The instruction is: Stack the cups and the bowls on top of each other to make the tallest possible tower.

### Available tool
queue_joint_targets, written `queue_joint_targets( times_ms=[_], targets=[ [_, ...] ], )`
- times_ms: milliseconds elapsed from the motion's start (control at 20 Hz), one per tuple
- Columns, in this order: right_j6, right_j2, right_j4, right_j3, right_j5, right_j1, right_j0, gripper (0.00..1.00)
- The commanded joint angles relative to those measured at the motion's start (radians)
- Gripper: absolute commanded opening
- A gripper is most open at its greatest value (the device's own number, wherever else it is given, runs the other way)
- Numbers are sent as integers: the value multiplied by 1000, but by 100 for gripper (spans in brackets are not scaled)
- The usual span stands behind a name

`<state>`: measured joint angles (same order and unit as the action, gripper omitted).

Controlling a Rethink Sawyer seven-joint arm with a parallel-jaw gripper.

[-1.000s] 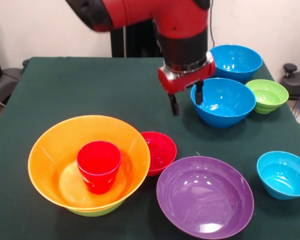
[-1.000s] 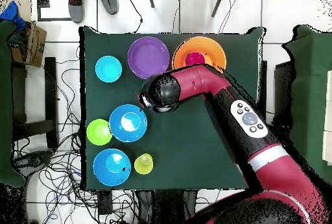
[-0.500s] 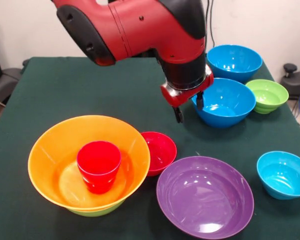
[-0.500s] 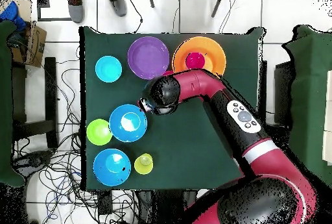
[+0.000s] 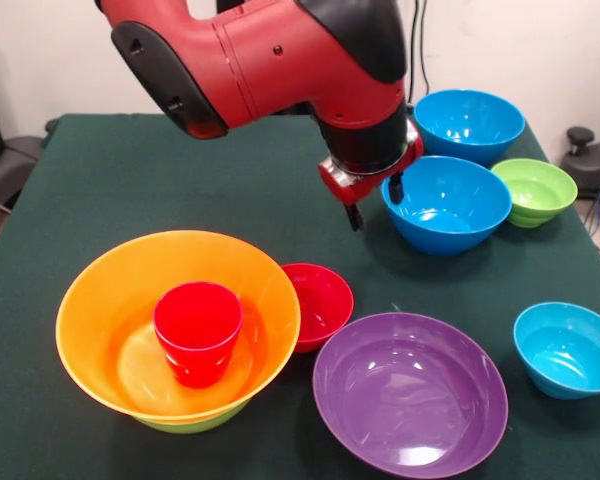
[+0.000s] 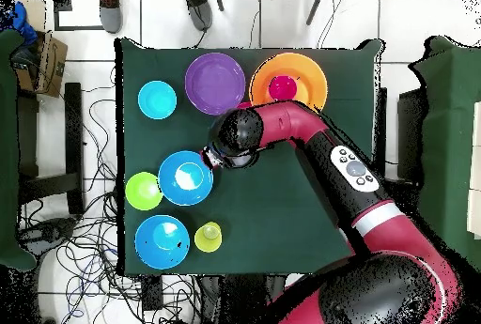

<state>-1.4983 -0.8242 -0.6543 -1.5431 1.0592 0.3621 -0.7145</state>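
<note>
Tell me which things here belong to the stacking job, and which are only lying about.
For the job:
- orange bowl over a green bowl, red cup inside
- small red bowl
- purple bowl
- three blue bowls
- ribbed green bowl
- yellow cup
- gripper, fingers open

Lying about:
- cables on the floor
- cardboard box

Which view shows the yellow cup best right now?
The overhead view: the yellow cup stands in plain sight beside a blue bowl near the table edge at the robot's side. The front view does not show it at all; the arm fills that part of the picture.
</note>
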Motion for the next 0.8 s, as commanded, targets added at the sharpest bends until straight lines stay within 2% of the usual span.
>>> queue_joint_targets(
  times_ms=[50, 200, 450, 800],
  targets=[
    [288, -22, 16, 14, 121, 33, -5, 100],
    [286, -23, 14, 8, 115, 29, -5, 100],
    [315, -9, -26, -4, 69, -21, -13, 100],
    [371, -1, -59, 50, 46, -107, -3, 100]
  ],
)
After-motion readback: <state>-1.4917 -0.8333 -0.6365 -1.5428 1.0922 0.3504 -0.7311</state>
